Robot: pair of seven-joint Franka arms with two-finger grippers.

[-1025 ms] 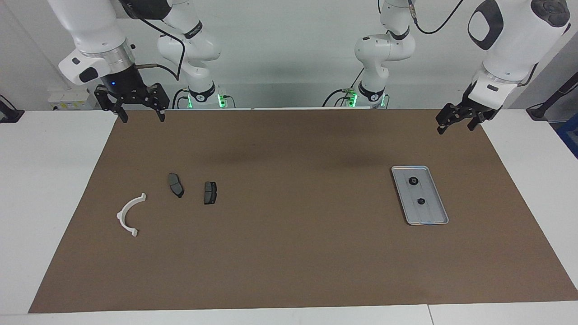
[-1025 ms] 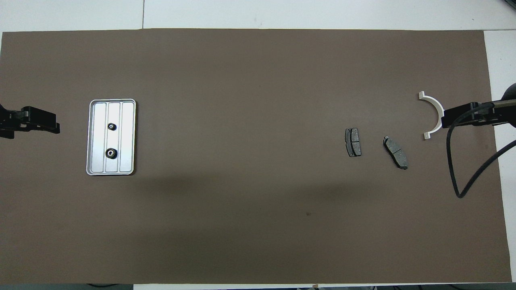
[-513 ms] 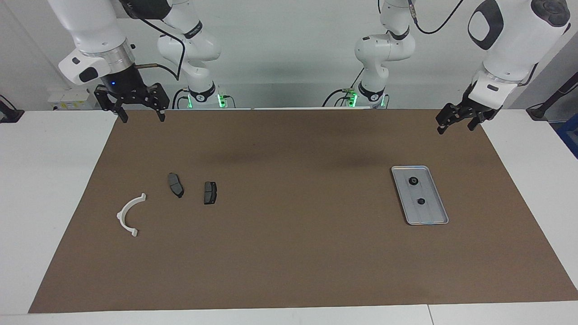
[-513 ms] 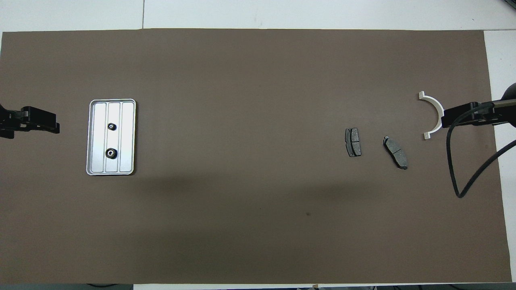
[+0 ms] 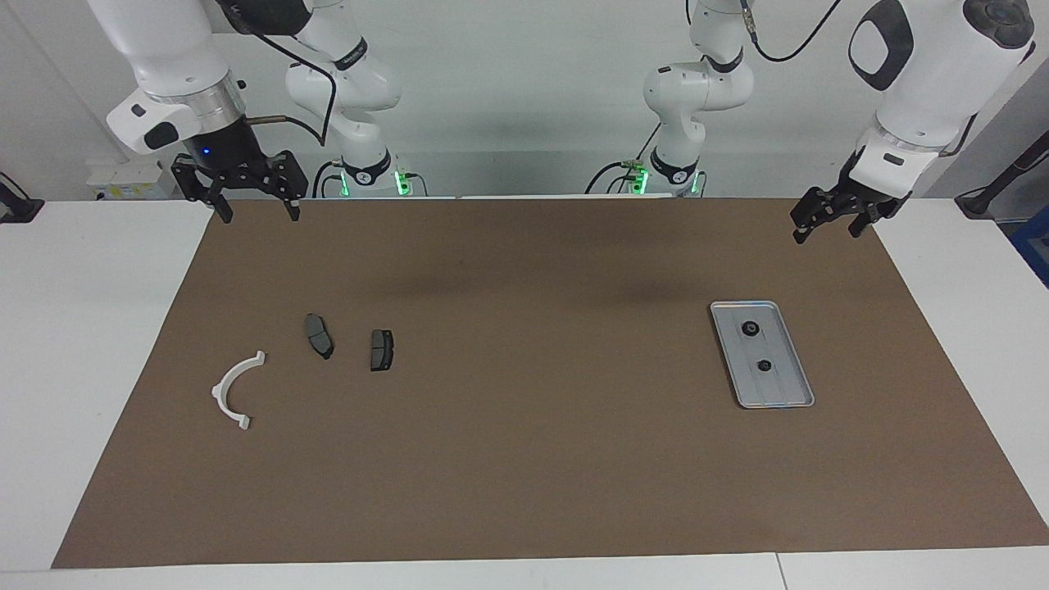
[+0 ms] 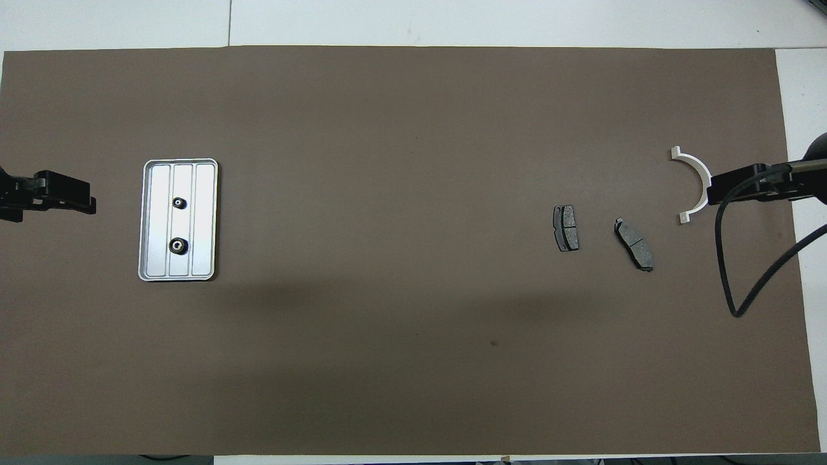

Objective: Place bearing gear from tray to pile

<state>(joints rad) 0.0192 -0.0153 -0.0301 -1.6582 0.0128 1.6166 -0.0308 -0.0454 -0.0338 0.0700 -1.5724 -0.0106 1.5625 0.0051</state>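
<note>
The silver tray (image 5: 783, 387) (image 6: 201, 219) lies on the brown mat toward the left arm's end. Two small black bearing gears (image 5: 749, 329) (image 5: 764, 366) rest in it, one nearer to the robots than the other. The pile lies toward the right arm's end: a white curved bracket (image 5: 220, 392) (image 6: 701, 175) and two dark pads (image 5: 319, 336) (image 5: 381, 350). My left gripper (image 5: 826, 233) hangs open and empty, high over the mat's edge at its own end. My right gripper (image 5: 256, 215) hangs open and empty, high over the mat's edge at its end.
The brown mat (image 5: 533, 459) covers most of the white table (image 5: 90, 328). A black cable (image 6: 733, 271) loops down from the right arm. Both arm bases (image 5: 365, 168) (image 5: 674, 168) stand at the robots' edge of the table.
</note>
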